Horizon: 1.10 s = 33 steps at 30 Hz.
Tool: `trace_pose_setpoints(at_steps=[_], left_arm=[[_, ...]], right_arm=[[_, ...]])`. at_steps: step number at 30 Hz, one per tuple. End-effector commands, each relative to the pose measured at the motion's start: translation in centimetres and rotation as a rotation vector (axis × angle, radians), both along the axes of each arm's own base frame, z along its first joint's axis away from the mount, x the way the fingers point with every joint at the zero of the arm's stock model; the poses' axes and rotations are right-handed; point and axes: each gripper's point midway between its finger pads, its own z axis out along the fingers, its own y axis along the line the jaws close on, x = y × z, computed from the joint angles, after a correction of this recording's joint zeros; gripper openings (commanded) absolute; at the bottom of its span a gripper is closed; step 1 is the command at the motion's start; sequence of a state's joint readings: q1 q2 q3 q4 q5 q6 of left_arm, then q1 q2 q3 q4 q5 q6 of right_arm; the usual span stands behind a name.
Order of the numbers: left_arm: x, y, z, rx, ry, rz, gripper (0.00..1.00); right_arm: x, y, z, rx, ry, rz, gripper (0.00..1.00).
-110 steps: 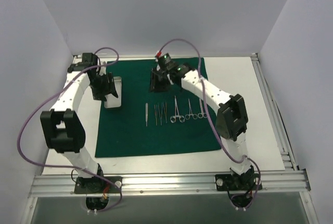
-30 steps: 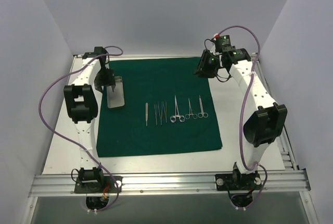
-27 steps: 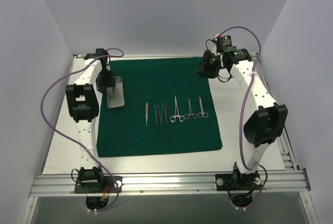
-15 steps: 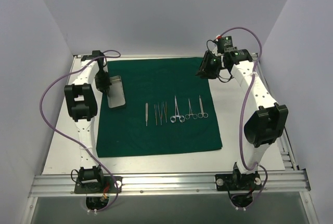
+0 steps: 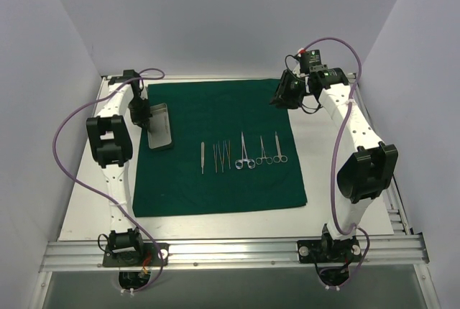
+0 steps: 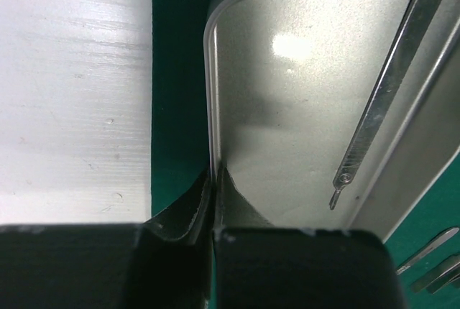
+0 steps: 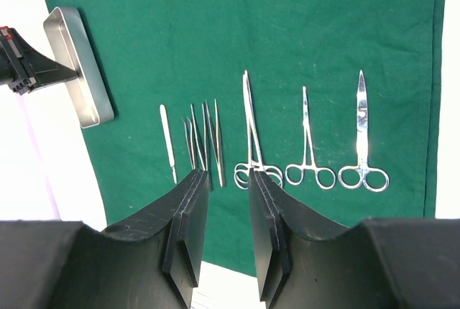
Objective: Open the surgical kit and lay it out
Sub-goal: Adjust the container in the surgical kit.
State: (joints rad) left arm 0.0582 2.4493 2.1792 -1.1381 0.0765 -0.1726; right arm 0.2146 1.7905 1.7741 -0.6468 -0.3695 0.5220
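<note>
The dark green cloth (image 5: 215,180) of the surgical kit lies spread flat. The small silver tray (image 5: 159,126) sits at its back left. My left gripper (image 5: 140,111) is shut on the tray's left rim (image 6: 210,108), one finger outside and one inside. A thin steel strip (image 6: 381,100) shows inside the tray; whether it is a tool or a reflection I cannot tell. A row of tweezers (image 7: 205,140) and ring-handled forceps (image 7: 251,136) lies mid-cloth (image 7: 287,21). My right gripper (image 5: 282,93) hovers open and empty over the cloth's back right corner.
White table (image 5: 345,180) surrounds the cloth, with bare strips left and right. Purple-grey walls close in on three sides. A metal rail (image 5: 230,251) runs along the near edge, where both arm bases stand. Purple cables loop from each arm.
My left gripper has closed onto the tray's left rim, shifting slightly left. The right arm has barely moved over the last second.
</note>
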Motion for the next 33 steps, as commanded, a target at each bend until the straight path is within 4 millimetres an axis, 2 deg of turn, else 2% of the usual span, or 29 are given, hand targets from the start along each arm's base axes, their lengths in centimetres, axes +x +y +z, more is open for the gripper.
trace_pose_setpoints(at_steps=[1,10,16,20,21,24,27,30,31,33], left_arm=[[0.8,-0.4,1.7,-0.027,-0.072,-0.02,0.02],[0.3,0.6,1.9,-0.002,-0.057,-0.022,0.02],[-0.1,2.1,1.7,0.131,-0.013,-0.015,0.03],[-0.2,2.3,1.8,0.144,-0.014,-0.005,0.22],[-0.1,2.2,1.9,0.142,-0.015,-0.001,0.29],[-0.2,2.2,2.1,0.148,-0.014,0.005,0.38],[-0.1,2.3,3.0,0.154,-0.022,0.017,0.4],[0.5,2.7,5.2,0.18,-0.065,0.045,0.44],[0.6,2.8,5.8,0.188,-0.079,0.054,0.48],[1.0,2.9,8.0,0.195,-0.13,0.085,0.49]], right_arm=[[-0.3,-0.1,1.2,0.018,-0.027,0.004,0.3],[-0.4,-0.2,1.2,0.018,-0.031,0.001,0.3],[-0.2,0.0,1.2,0.027,-0.031,0.008,0.3],[-0.2,0.1,1.1,0.028,-0.027,0.01,0.3],[-0.2,0.1,1.0,0.029,-0.025,0.011,0.3],[-0.1,0.2,1.0,0.03,-0.024,0.014,0.3],[-0.1,0.2,1.0,0.031,-0.024,0.016,0.3],[-0.2,0.2,0.6,0.03,-0.015,0.017,0.3],[-0.2,0.2,0.7,0.031,-0.018,0.017,0.3],[-0.2,0.2,0.6,0.03,-0.017,0.017,0.3]])
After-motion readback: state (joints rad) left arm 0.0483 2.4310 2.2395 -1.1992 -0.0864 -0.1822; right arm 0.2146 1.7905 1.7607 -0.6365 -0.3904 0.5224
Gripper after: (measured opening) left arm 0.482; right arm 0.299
